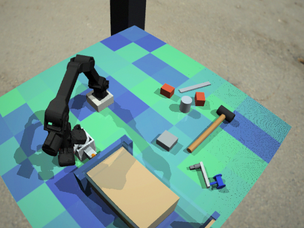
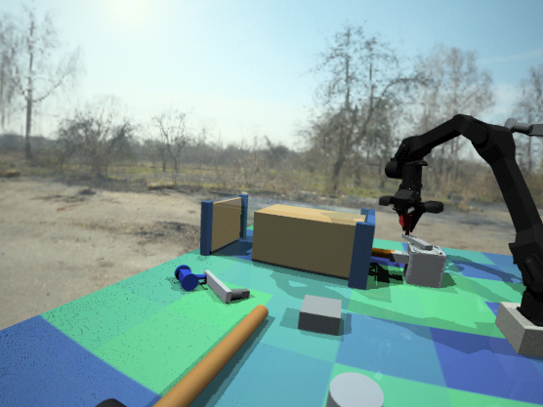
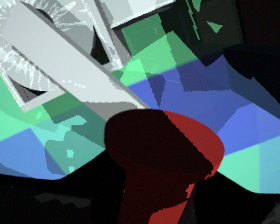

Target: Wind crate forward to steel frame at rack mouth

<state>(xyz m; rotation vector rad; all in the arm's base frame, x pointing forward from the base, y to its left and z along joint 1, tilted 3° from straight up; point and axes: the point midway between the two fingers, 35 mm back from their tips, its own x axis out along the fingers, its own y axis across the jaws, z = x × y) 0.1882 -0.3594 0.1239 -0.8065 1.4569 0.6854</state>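
Note:
My gripper (image 1: 70, 148) (image 2: 406, 225) (image 3: 147, 140) is shut on the red knob (image 2: 402, 222) (image 3: 165, 142) of the winch handle. The handle's pale arm (image 2: 417, 241) (image 3: 65, 65) lies across the top of the white winch (image 2: 426, 266) (image 1: 79, 153); its key and the hole are hidden. An orange strap piece (image 1: 93, 155) (image 2: 383, 252) runs from the winch toward the crate. The tan crate (image 1: 153, 192) (image 2: 303, 240) sits flat in the cubby. Its front is close behind the blue steel frame (image 2: 361, 255); I cannot tell whether they touch.
A second crank handle (image 1: 204, 174) (image 2: 218, 286) with a blue knob lies beside the cubby. A mallet (image 1: 208, 132) (image 2: 220, 357), a grey block (image 1: 167, 140) (image 2: 319, 313), a grey cylinder (image 1: 185, 105), two red blocks (image 1: 167, 91) (image 1: 199, 99) and a flat bar (image 1: 194, 87) are on the bench.

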